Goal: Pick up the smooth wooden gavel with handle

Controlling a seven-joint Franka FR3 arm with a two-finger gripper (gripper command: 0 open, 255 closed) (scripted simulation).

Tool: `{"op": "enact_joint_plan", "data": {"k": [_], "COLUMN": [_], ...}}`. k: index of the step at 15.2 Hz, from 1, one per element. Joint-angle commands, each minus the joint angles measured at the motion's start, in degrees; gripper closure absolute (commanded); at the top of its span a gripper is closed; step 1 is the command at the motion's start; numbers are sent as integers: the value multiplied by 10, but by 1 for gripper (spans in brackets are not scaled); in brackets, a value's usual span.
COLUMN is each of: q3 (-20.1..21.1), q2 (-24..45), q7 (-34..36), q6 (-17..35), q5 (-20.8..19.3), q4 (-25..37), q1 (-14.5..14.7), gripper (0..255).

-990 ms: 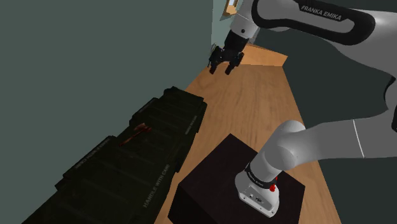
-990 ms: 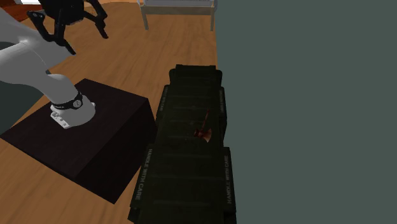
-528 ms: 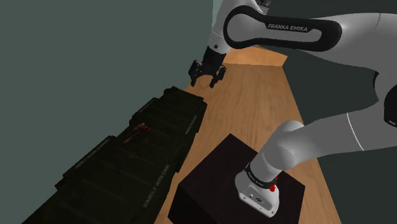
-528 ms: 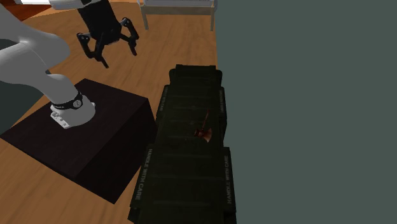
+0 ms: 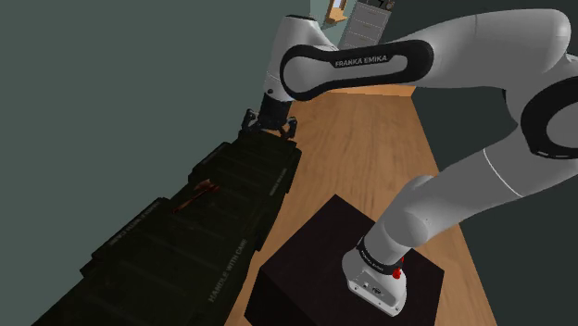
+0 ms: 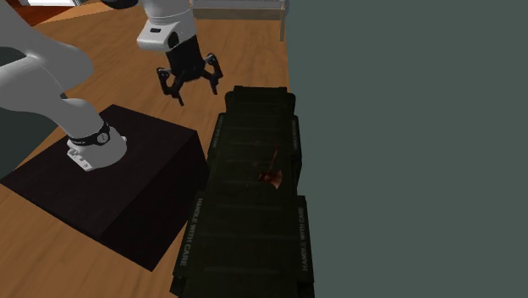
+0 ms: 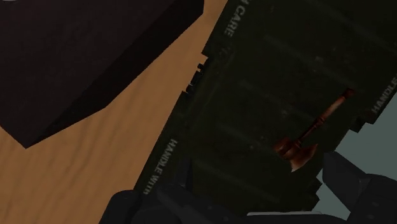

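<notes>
A small reddish-brown gavel [image 5: 196,194] with a turned handle lies on top of a row of dark green crates [image 5: 243,176] beside the wall. From the second exterior view the gavel [image 6: 272,172] rests near the wall-side edge of the crates [image 6: 250,135]. My black gripper [image 5: 269,125] hangs open over the crates' far end, well short of the gavel. The gripper [image 6: 196,89] has its fingers spread with nothing between them. In the wrist view the gavel [image 7: 312,132] lies ahead of the gripper [image 7: 245,207], nearer the right finger [image 7: 356,184].
The crates [image 7: 261,83] carry "HANDLE WITH CARE" lettering and stand against a grey-green wall [image 5: 111,83]. My dark stand [image 5: 310,264] sits on the wooden floor [image 5: 370,148] beside them. Pale furniture legs [image 6: 237,10] stand at the far end of the floor.
The arm has swung down and toward the wall, carrying the open gripper from above the floor to just over the crates' far end. The gavel has not moved.
</notes>
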Motion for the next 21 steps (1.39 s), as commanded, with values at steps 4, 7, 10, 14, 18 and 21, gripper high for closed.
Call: {"op": "enact_joint_plan", "data": {"k": [4,7,10,14,18,21], "q3": [42,58,65,57,37,20], "q2": [112,183,257,356,452,522], "q7": [115,186,257,344,417,462], "q6": [59,88,110,131,141,142], "q5": [-18,-41,-70,-106,-130,-139], "q4": [36,67,104,164,235,295], "q1": [-10,-12,-8,10,36,55], "gripper": [0,0,0,0,0,0]}}
